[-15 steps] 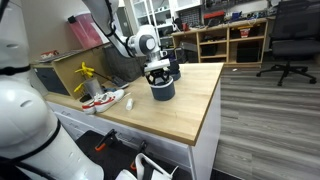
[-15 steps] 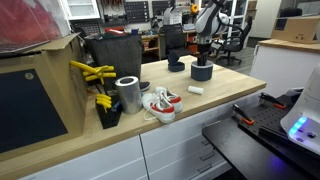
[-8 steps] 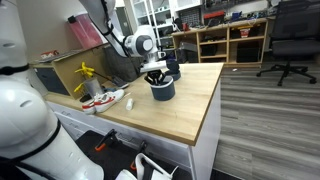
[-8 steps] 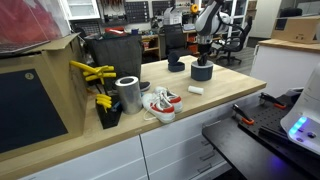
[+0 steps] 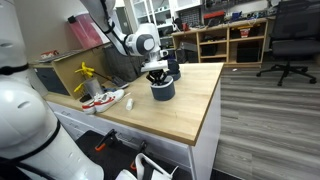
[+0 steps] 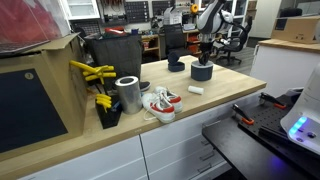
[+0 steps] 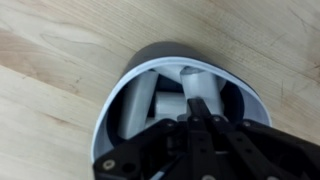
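A dark round cup (image 5: 162, 91) (image 6: 201, 73) stands on the wooden table (image 5: 190, 105). My gripper (image 5: 157, 72) (image 6: 204, 58) hangs straight above it, fingertips at its mouth. In the wrist view the cup (image 7: 150, 55) has a white rim and a dark inside and holds a few white cylinders (image 7: 195, 85). The gripper (image 7: 195, 112) is shut, its black fingers pressed together just over the cylinders. I cannot tell whether anything thin is pinched between them.
A pair of white and red shoes (image 6: 160, 102) (image 5: 103, 99), a metal can (image 6: 128, 94), yellow tools (image 6: 92, 72) and a black bin (image 6: 115, 55) stand further along the table. A small white cylinder (image 6: 196, 90) lies loose near the cup, and a second dark holder (image 6: 176, 66) stands behind it.
The jaws have closed over the cup's mouth. The arm and the cup have hardly moved.
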Tool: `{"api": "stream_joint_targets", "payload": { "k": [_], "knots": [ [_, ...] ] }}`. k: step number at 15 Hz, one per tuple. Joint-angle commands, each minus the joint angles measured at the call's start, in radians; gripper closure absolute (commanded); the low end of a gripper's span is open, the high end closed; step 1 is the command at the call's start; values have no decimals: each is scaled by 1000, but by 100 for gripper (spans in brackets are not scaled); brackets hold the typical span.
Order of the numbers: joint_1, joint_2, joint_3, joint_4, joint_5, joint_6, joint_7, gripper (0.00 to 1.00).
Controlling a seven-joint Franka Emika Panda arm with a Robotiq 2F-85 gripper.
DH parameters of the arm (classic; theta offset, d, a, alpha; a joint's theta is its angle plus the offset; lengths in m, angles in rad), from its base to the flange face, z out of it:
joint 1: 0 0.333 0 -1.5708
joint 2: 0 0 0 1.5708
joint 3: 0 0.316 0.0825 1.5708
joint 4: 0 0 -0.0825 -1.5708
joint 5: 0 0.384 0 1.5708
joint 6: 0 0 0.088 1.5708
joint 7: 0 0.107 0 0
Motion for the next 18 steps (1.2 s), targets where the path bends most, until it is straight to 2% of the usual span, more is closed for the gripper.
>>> {"api": "stream_joint_targets", "payload": {
  "k": [1,3,5,7,11,12,18],
  "knots": [
    [2,-75,-8,-55,5,90,21,100],
    [12,-93,-14,-64,-13,138,32,100],
    [17,-113,-13,-71,-18,137,37,100],
    [19,-136,-8,-60,-3,49,34,100],
    [61,-203,-36,-10,-50,-175,153,100],
    [71,-224,-40,1,-63,-219,188,79],
    [129,-330,-39,61,-164,-341,398,38]
  ]
}}
